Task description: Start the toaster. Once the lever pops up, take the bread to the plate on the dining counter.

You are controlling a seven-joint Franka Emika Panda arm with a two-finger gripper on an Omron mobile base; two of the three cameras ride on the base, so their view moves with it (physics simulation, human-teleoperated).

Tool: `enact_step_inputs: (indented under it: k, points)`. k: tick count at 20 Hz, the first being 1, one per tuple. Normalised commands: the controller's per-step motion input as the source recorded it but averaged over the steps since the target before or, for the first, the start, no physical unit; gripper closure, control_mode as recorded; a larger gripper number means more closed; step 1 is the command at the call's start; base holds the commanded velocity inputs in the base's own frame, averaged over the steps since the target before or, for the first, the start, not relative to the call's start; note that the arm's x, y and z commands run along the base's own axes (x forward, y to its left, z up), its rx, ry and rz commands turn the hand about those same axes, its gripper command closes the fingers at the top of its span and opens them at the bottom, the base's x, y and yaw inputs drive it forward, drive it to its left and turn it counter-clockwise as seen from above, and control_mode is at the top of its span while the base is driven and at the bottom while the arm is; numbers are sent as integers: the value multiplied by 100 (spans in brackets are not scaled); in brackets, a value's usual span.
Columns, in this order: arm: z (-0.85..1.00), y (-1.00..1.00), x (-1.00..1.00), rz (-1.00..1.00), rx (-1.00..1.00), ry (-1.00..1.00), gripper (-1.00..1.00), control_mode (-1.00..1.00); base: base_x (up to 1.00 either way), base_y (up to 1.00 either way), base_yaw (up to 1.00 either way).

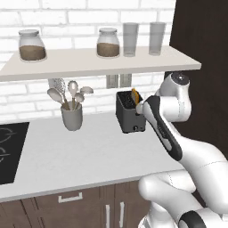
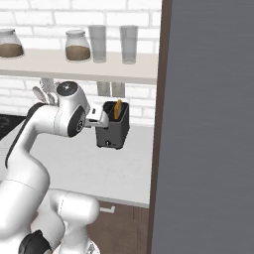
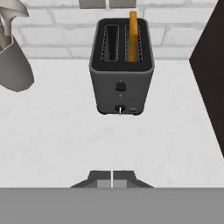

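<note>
Orange-crusted bread slice [image 3: 132,36] sits upper-centre in the boxy dark grey toaster [image 3: 121,65], gripper [image 3: 112,179] clenched empty, toasting unstarted I'd guess.

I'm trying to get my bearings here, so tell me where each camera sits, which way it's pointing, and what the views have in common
Left base view: behind the arm to its left, facing the worktop and brick wall; the arm rises at lower right, reaching toward the toaster.
Right base view: behind the arm to its right, same wall; the arm rises at lower left, a dark panel fills the right.
Hand view: on the hand, looking down at the toaster's front; the shut gripper shows at the bottom.
Shared: all show the toaster with the bread in one slot.
</note>
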Motion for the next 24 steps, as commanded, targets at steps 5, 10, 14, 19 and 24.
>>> enact_step_inputs:
  k: [5,10,14,19,24]
  points:
    - [-20,-1,23,-1,0,-1,100,-100,0,0,0]
    - [-9,0,37,-1,0,-2,100,-100,0,0,0]
    - [-27,-12,51,-10,0,0,100,-100,0,0,0]
    - [-23,-3,30,-8,0,-1,100,-100,0,0,0]
    - [-7,0,17,-1,0,-1,100,-100,0,0,0]
